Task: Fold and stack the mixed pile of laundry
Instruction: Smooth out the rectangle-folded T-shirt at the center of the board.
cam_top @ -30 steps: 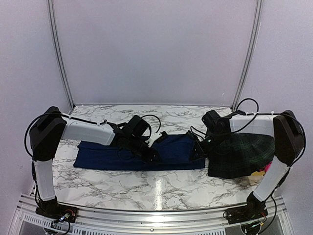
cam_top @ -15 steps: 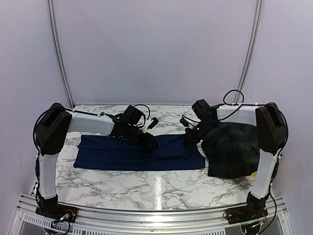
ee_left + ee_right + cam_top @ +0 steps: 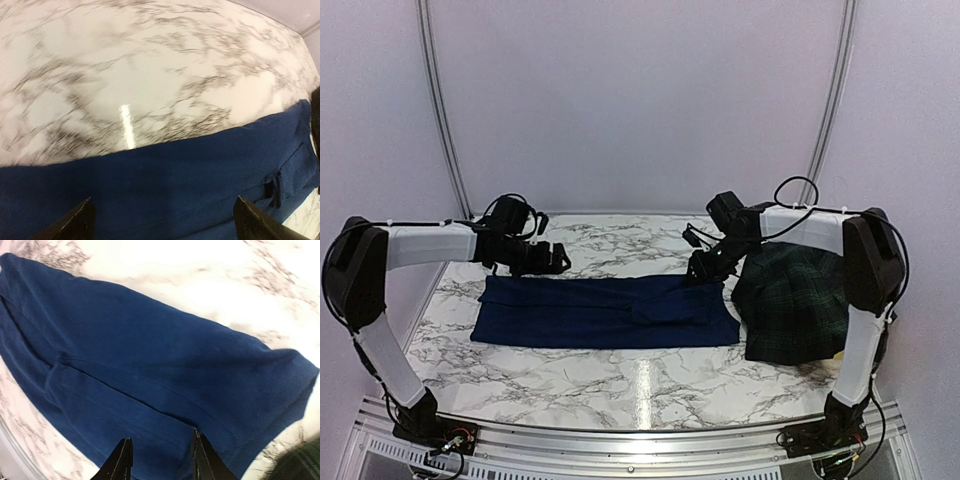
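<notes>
Two releases just now. Left gripper [image 3: 555, 258] wide, pulled back left; right gripper [image 3: 160, 460] narrowly parted, empty. Navy-blue cloth [image 3: 605, 312] left flat, lengthwise fold done; crosswise fold likely next.

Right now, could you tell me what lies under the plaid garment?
Other laundry, at least in part: a small yellow piece peeks out at the plaid garment's near right edge; the garment covers whatever else lies beneath it, so the rest cannot be seen.

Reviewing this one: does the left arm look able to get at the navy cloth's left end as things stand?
Probably yes. The left hand hovers open at the far edge of the navy cloth, near its left end, with nothing between them; the right hand is at the other end.
</notes>
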Motion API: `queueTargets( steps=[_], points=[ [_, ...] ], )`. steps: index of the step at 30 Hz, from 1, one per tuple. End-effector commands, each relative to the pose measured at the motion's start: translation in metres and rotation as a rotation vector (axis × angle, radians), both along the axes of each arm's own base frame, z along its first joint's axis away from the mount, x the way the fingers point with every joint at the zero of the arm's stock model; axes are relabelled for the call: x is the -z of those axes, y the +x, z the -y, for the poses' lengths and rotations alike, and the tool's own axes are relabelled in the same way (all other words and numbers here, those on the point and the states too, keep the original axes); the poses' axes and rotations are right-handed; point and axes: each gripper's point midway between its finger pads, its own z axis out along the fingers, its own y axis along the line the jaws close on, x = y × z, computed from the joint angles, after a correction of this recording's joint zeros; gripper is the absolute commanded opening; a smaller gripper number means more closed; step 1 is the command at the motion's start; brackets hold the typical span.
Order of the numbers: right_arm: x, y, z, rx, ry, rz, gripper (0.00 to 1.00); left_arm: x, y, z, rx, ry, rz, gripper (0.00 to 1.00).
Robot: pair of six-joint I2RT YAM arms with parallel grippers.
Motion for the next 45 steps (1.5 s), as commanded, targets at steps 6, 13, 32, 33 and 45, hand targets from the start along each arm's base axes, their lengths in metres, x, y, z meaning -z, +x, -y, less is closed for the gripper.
queueTargets(
  steps=[6, 13, 32, 33, 45],
  points=[
    [-0.037, -0.011, -0.097, -0.198, 0.166, 0.068, 0.29, 0.018, -0.048, -0.123, -0.489, -0.01, -0.209, 0.97],
    [-0.019, -0.029, -0.161, -0.383, 0.121, 0.112, 0.21, 0.033, -0.066, -0.176, -0.656, -0.006, -0.321, 0.66],
    [0.032, -0.03, -0.179, -0.414, 0.025, 0.09, 0.17, 0.062, -0.067, -0.168, -0.502, 0.0, -0.395, 0.38],
    [0.034, -0.03, -0.179, -0.414, 0.022, 0.093, 0.17, 0.063, -0.065, -0.168, -0.502, -0.001, -0.397, 0.38],
    [0.051, -0.032, -0.177, -0.456, -0.052, 0.106, 0.21, 0.066, -0.048, -0.185, -0.575, 0.051, -0.38, 0.45]
  ],
)
